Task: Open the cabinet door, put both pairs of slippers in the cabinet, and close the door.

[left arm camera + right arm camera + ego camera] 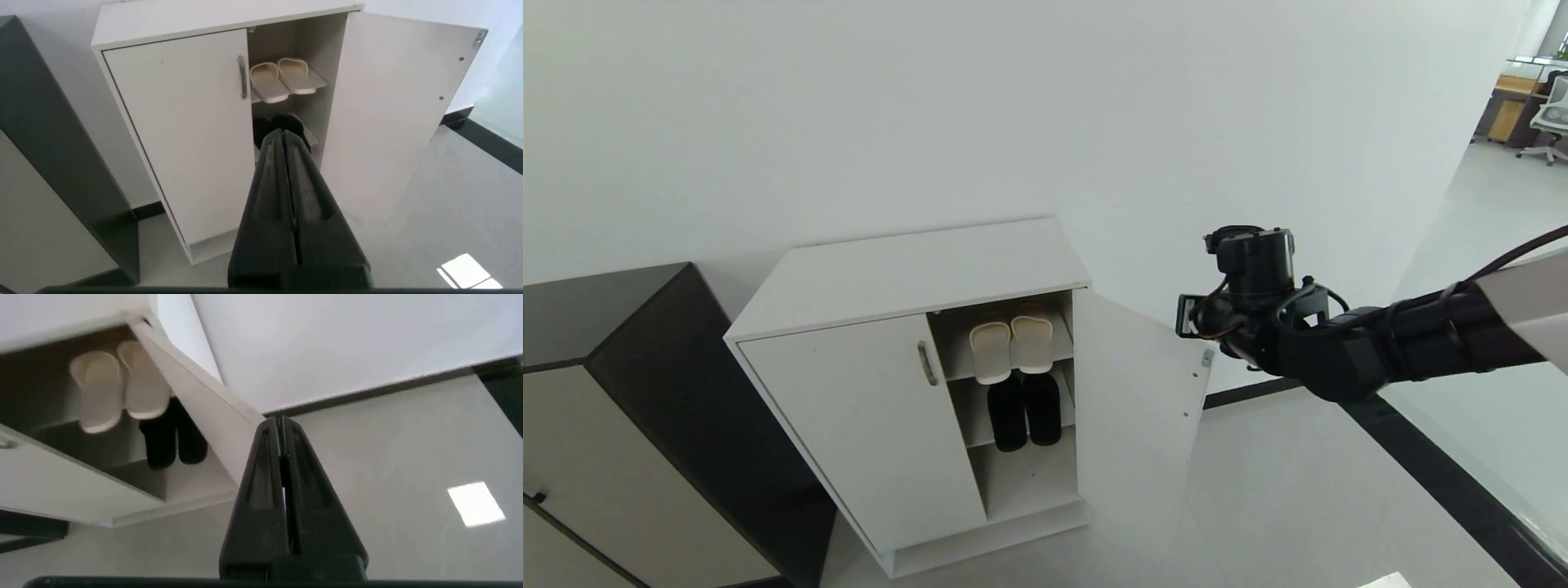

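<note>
A white cabinet stands against the wall, its left door shut and its right door swung wide open. A pair of white slippers lies on the top shelf, toes overhanging its front edge. A pair of black slippers lies on the middle shelf directly below. The right arm hangs just beside the open door's upper outer corner. A dark cabinet stands near the white one's left side.

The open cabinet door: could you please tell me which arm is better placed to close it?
Right, probably. The right gripper sits beside the outer edge of the open door, while the left gripper faces the cabinet front. The white slippers and black slippers are already shelved.
</note>
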Robot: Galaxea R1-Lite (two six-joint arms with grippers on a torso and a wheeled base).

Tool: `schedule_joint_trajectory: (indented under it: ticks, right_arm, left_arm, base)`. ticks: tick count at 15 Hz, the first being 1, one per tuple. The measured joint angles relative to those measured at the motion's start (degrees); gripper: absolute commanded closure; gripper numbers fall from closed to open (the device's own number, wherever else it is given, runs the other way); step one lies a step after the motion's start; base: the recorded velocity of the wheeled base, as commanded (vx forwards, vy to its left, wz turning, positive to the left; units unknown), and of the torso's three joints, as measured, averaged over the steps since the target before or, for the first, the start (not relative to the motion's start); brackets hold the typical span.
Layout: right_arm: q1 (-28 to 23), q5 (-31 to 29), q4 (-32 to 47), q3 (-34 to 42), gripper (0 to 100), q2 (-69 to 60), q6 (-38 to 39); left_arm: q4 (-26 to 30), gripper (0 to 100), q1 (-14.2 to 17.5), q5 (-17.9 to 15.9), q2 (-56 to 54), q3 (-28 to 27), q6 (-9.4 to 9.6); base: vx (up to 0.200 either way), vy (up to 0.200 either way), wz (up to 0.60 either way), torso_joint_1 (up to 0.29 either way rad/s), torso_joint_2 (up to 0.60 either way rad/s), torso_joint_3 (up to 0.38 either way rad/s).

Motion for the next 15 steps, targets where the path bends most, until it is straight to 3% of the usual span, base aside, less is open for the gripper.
schedule_joint_trajectory:
  ticks: [15]
  right_arm:
    - [-3.2,-0.1,-1.8,-4.5,100,10.2,-0.1]
  left_arm:
    - [0.0,100,0.0,0.0,0.0,0.0,-0.09]
  base:
    - [0.000,0.000,0.00,0.000,0.00,0.000]
